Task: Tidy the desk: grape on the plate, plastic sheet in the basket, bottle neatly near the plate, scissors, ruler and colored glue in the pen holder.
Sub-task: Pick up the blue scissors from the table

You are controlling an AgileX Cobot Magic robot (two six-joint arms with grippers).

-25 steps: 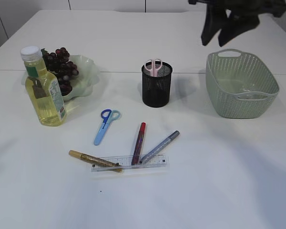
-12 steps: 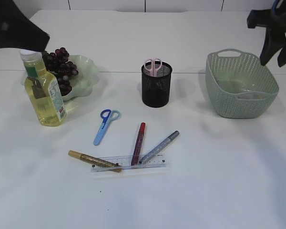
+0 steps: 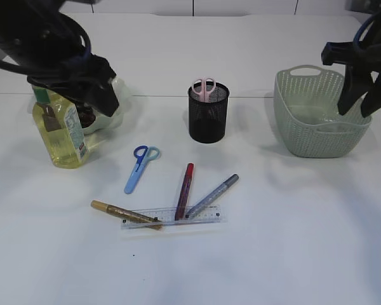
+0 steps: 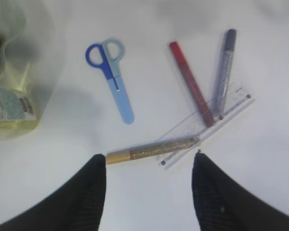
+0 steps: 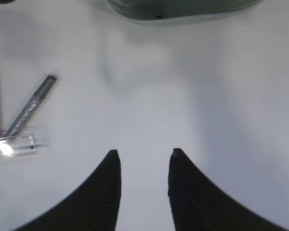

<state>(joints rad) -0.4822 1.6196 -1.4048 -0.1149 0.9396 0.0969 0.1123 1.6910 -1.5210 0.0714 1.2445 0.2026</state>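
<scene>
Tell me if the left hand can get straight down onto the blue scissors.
Probably yes. The blue scissors lie flat and alone on bare table, clear of the pens, and the left hand hangs open above them with nothing between.

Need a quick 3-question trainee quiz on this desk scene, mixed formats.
1. True or false: the blue scissors are in the pen holder.
2. What lies across the ruler? A) three glue pens B) the bottle C) grapes
3. Fill in: both grippers, left and right, are open and hold ____.

Key: 1 false, they lie on the table; pink scissors are in the holder. 2 A. 3 nothing.
</scene>
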